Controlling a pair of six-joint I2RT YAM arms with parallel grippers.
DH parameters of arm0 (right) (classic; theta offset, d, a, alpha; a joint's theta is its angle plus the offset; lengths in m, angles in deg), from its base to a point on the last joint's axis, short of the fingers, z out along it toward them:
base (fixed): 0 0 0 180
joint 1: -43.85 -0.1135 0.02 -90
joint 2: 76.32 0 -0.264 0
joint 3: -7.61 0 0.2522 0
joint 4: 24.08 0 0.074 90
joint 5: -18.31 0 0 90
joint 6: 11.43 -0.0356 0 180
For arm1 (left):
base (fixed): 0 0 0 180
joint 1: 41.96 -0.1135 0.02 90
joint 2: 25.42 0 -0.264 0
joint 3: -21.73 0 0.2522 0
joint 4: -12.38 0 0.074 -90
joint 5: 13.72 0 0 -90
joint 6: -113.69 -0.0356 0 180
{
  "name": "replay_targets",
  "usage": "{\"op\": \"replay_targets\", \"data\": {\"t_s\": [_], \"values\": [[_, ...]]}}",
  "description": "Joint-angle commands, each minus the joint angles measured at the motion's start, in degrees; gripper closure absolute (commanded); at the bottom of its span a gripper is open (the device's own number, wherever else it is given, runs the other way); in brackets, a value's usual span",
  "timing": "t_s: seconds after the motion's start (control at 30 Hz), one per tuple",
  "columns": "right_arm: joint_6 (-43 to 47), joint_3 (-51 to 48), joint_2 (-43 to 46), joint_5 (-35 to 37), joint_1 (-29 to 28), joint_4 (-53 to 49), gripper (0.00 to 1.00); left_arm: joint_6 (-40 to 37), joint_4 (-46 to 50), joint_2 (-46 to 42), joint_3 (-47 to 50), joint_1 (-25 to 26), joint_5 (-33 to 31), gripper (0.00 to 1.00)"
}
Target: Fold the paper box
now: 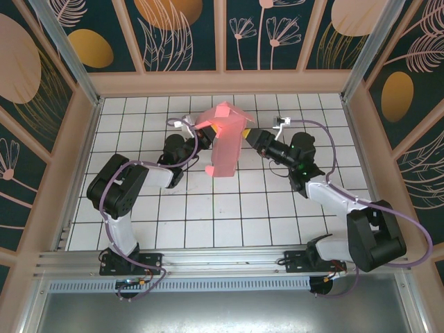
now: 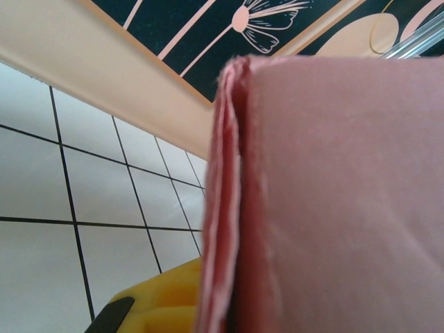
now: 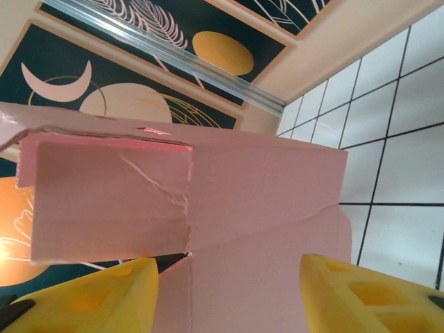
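Two roles: your left jaws clamp the paper box [image 1: 225,149] upright so your parted right jaws can fold it.

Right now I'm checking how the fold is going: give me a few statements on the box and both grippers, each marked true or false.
1. The box lies flat on the table. False: it is held up above the tiles.
2. The left gripper is shut on the box's edge. True.
3. The right gripper has its jaws apart, with the box seen between its fingers. True.
4. The box is blue. False: it is salmon pink.
5. From above, the right gripper is at the box's left side. False: it is at the right side, opposite the left gripper.
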Motion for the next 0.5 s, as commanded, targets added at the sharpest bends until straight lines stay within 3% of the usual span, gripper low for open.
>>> {"op": "replay_targets", "data": {"t_s": [0.0,0.23,0.47], "values": [[-0.1,2.8,-1.2,0.3,-0.6,2.5,0.44,0.1,-3.3,0.3,0.5,-0.3,1.1,1.00],[0.4,1.6,-1.0,4.1,0.8,1.3,0.45,0.6,-3.1,-0.2,0.6,-0.2,0.7,1.00],[0.1,0.8,1.2,2.8,2.9,2.1,0.45,0.8,-2.8,0.5,-0.1,-0.3,0.5,1.00]]}}
